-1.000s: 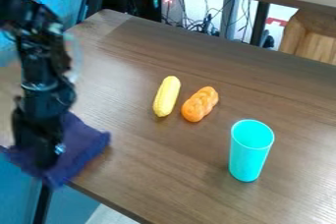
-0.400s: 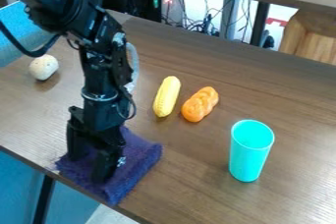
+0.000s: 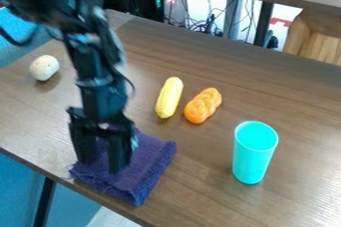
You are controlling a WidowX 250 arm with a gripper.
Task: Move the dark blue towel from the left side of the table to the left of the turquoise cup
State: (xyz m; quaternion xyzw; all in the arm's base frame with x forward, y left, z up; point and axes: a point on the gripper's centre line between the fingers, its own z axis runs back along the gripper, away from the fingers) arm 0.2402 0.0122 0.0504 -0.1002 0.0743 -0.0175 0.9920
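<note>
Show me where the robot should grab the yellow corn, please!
Around the middle of the corn, I think, coming from above with one finger on each long side. It lies down, long and thin, so pinching across should fit. Mind the orange twisty thing close beside it.

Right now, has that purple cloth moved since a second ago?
Yes: the purple cloth has shifted toward the picture's right, nearer the yellow toy corn, which lies where it did.

No readable lettering — no labels, no numbers, no signs — on anything in view
</note>
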